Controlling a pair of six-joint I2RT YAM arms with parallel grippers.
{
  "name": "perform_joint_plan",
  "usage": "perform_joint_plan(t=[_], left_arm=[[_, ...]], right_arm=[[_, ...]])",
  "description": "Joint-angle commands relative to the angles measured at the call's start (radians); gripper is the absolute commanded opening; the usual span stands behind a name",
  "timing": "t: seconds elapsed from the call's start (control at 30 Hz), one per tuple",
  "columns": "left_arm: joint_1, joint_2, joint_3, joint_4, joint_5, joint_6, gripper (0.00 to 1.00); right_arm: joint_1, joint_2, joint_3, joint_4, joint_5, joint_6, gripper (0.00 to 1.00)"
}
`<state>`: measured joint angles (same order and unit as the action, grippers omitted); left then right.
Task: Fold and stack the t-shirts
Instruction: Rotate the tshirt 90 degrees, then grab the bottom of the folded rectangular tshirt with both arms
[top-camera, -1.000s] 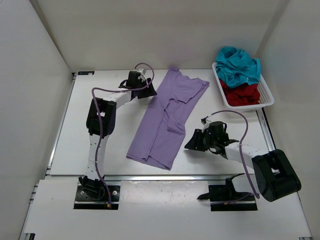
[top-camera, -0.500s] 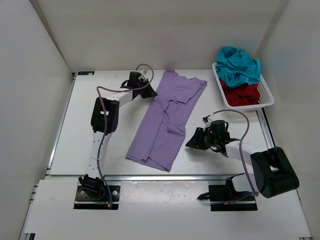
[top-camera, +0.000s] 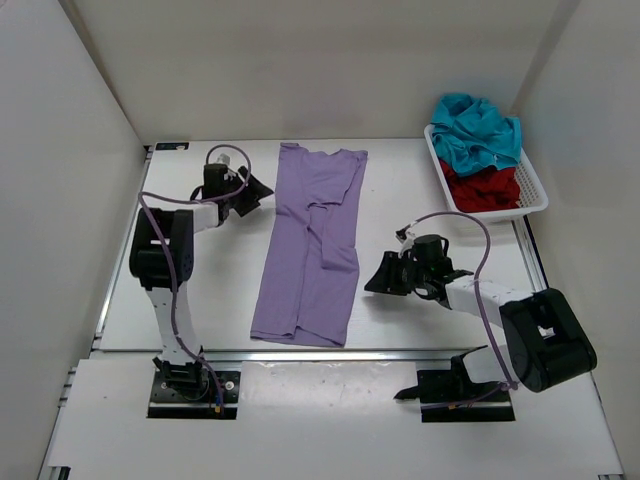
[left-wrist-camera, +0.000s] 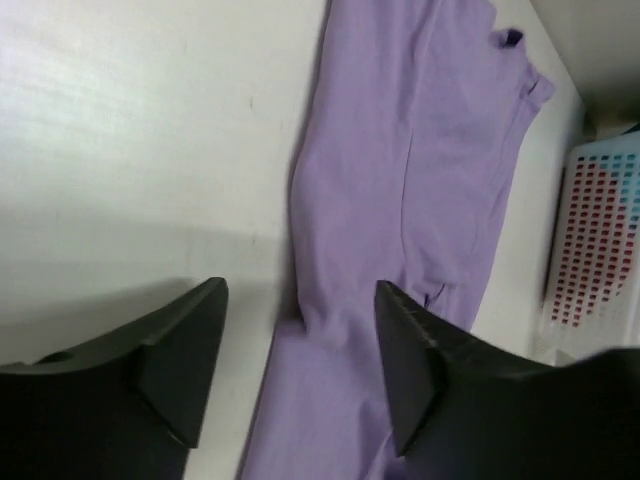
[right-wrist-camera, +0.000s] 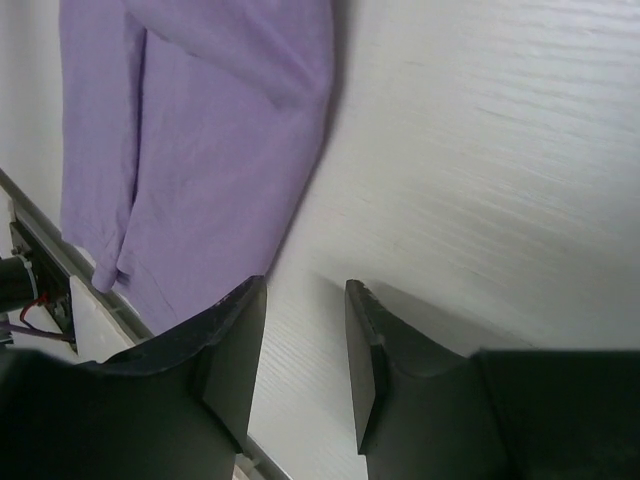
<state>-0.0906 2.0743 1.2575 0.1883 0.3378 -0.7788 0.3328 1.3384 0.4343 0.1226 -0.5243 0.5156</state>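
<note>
The lavender t-shirt (top-camera: 312, 240) lay on the white table (top-camera: 200, 280) as a long narrow strip, running from the upper centre of the top view to the lower centre. The left gripper (top-camera: 258, 190) sat just left of its upper end, jaws spread and empty. The right gripper (top-camera: 374, 280) sat low over bare table near the strip's lower right edge, jaws apart, pinching nothing. At upper right, the teal t-shirt (top-camera: 478, 130) and the dark red t-shirt (top-camera: 485, 190) were bunched in a white mesh basket (top-camera: 505, 212).
</note>
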Motion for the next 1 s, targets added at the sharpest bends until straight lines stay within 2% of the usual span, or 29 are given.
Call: perform_joint_plan(t=[0.0, 0.07, 0.17, 0.27, 0.4, 0.5, 0.57, 0.67, 0.73, 0.87, 0.97], left_arm=[[-0.038, -0.198, -0.148, -0.029, -0.034, 0.035, 0.69], [-0.057, -0.296, -0.266, -0.059, -0.063, 0.061, 0.49], [-0.095, -0.457, -0.471, -0.108, -0.115, 0.115, 0.41], [-0.165, -0.618, -0.634, -0.251, -0.189, 0.196, 0.40], [-0.225, -0.880, -0.814, -0.380, -0.246, 0.207, 0.41], [-0.181, -1.035, -0.860, -0.507, -0.249, 0.225, 0.33], [-0.167, -1.102, -0.877, -0.584, -0.234, 0.242, 0.32], [-0.270, -1.113, -0.869, -0.631, -0.264, 0.211, 0.29], [-0.325, -1.071, -0.860, -0.644, -0.281, 0.213, 0.32], [-0.302, -1.054, -0.876, -0.648, -0.204, 0.216, 0.40], [-0.322, -1.051, -0.865, -0.696, -0.192, 0.204, 0.54]], right_arm=[[0.034, 0.013, 0.057, 0.009, 0.066, -0.022, 0.36], [0.031, 0.042, 0.072, 0.047, 0.067, 0.003, 0.36], [0.034, 0.100, 0.095, 0.115, 0.006, 0.027, 0.37], [0.081, 0.093, 0.096, 0.079, -0.003, 0.023, 0.36], [0.201, -0.019, 0.021, 0.000, 0.095, 0.050, 0.38], [0.277, -0.089, -0.017, -0.053, 0.145, 0.090, 0.38], [0.325, -0.120, -0.026, -0.090, 0.191, 0.107, 0.38], [0.385, -0.150, -0.045, -0.121, 0.225, 0.147, 0.39], [0.416, -0.160, -0.042, -0.148, 0.245, 0.170, 0.39], [0.466, -0.140, -0.055, -0.133, 0.218, 0.216, 0.40], [0.508, -0.105, -0.043, -0.127, 0.215, 0.239, 0.39]])
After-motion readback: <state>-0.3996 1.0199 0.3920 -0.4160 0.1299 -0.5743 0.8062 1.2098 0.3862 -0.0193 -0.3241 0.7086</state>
